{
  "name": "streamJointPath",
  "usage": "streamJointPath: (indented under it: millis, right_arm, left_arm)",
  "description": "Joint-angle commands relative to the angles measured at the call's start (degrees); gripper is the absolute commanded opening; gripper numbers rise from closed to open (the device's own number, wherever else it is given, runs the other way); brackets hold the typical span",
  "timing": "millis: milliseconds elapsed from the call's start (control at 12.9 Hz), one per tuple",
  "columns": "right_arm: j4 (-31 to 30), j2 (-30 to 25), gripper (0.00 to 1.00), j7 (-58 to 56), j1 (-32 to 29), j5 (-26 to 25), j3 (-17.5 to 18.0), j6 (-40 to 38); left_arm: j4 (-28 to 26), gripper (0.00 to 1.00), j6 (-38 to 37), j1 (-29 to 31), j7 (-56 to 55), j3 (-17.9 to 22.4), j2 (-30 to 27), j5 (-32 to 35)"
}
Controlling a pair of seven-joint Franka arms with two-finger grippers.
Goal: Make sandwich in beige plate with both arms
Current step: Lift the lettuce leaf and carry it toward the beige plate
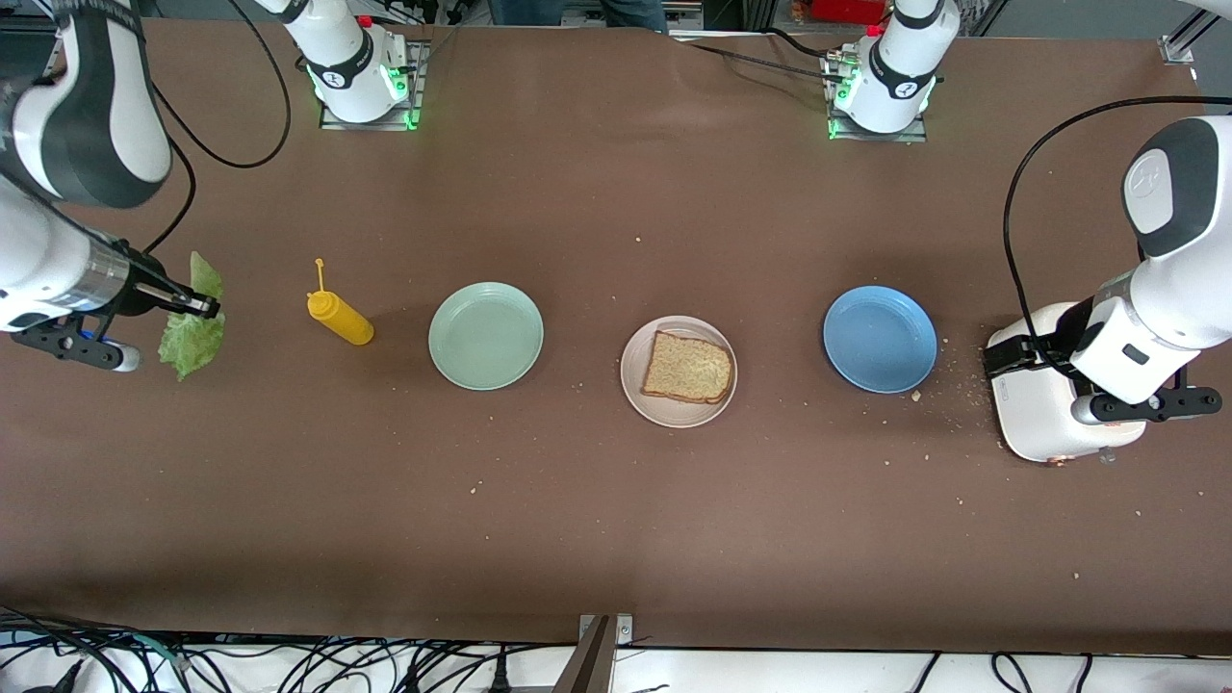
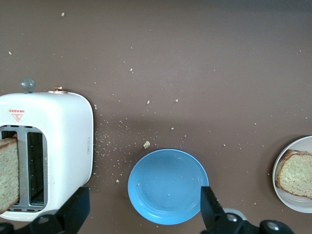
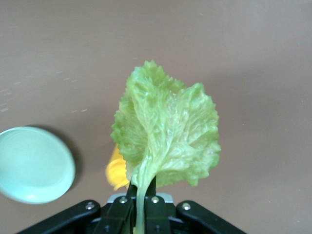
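R gripper is pinched tight on the lettuce leaf by its pale stem, up over the right arm's end of the table. Leaf looks light, floppy, tear-prone, so the stem seems the best hold. L gripper hangs over the toaster, fingers wide apart. One bread slice sits on the beige plate, mid-table. Toaster's red label: unreadable.

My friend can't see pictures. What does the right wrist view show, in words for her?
The right pincer is shut on the stem of a ruffled green lettuce leaf, holding it above the brown table. Under the leaf peeks a yellow squeeze bottle, with a mint-green plate nearby.
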Motion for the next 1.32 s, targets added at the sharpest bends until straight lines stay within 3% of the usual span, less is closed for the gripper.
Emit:
streamJointPath:
  millis: [0,388,621,854,1243]
  right_arm:
    - [8.4,1.8,0.00,-0.6,-0.5,-0.5,6.8,-5.0]
    - [8.6,3.7,0.00,4.7,1.0,-1.3,22.2,3.5]
    - [8.6,8.2,0.00,6.2,5.6,-7.7,27.3,12.1]
    - [8.6,14.9,0.00,14.0,9.2,-7.9,30.7,23.7]
    - [8.8,26.0,0.00,21.7,16.6,-10.1,31.1,38.7]
  left_arm:
    - [0.4,1.00,-0.6,-0.2,-1.0,-0.1,-0.1,2.1]
    - [0.4,1.00,-0.6,-0.2,-1.0,-0.1,-0.1,2.1]
    - [0.4,1.00,-0.6,-0.2,-1.0,-0.1,-0.1,2.1]
    - [0.4,1.00,-0.6,-0.2,-1.0,-0.1,-0.1,2.1]
    - [0.4,1.00,-0.6,-0.2,-1.0,-0.1,-0.1,2.1]
